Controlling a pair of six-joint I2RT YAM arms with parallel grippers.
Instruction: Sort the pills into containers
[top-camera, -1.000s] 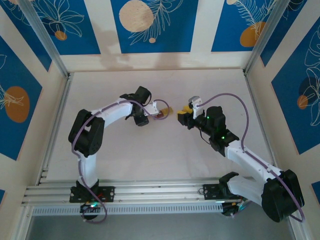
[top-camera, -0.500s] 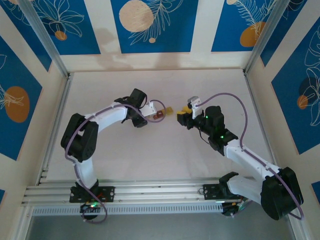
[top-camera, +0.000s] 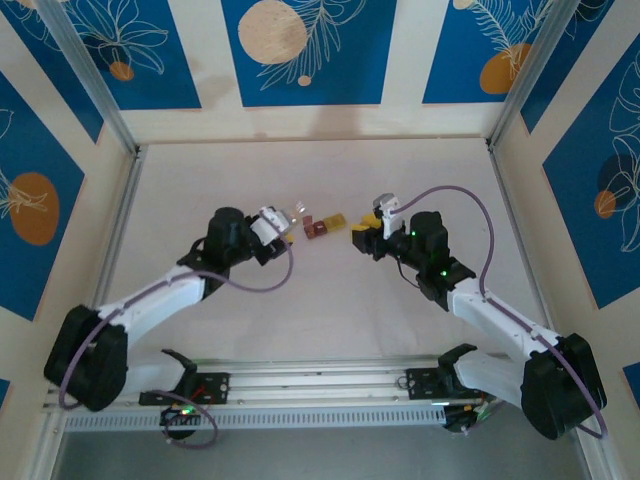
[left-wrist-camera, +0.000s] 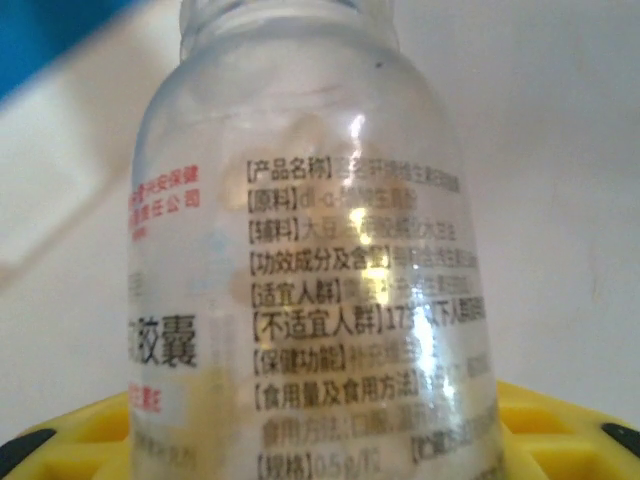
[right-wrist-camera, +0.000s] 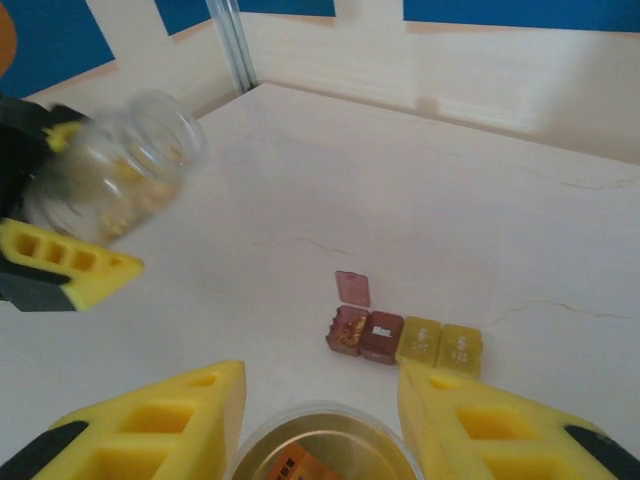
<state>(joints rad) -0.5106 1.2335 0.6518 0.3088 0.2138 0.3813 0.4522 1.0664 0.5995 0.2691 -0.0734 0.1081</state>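
- Nearest, two white robot arms reach from the near edge of a pale table (top-camera: 330, 300) toward its middle.
- Right gripper (top-camera: 364, 230): its yellow fingers (right-wrist-camera: 160, 420) are clamped on a small round bottle cap with a gold top and orange marking.
- Left gripper (top-camera: 272, 222): it grasps a clear bottle (left-wrist-camera: 310, 250) printed with Chinese text. The bottle is tilted in the air with yellowish pills inside.
- The containers (right-wrist-camera: 405, 338) sit on the table between the two grippers, touching neither. They form a row of joined square cells, dark red on the left and yellow-tan on the right.
- The leftmost red cell is open, its lid (right-wrist-camera: 352, 288) folded out on the far side.
- Farthest, a cream wall with blue leaf panels (top-camera: 300, 50).
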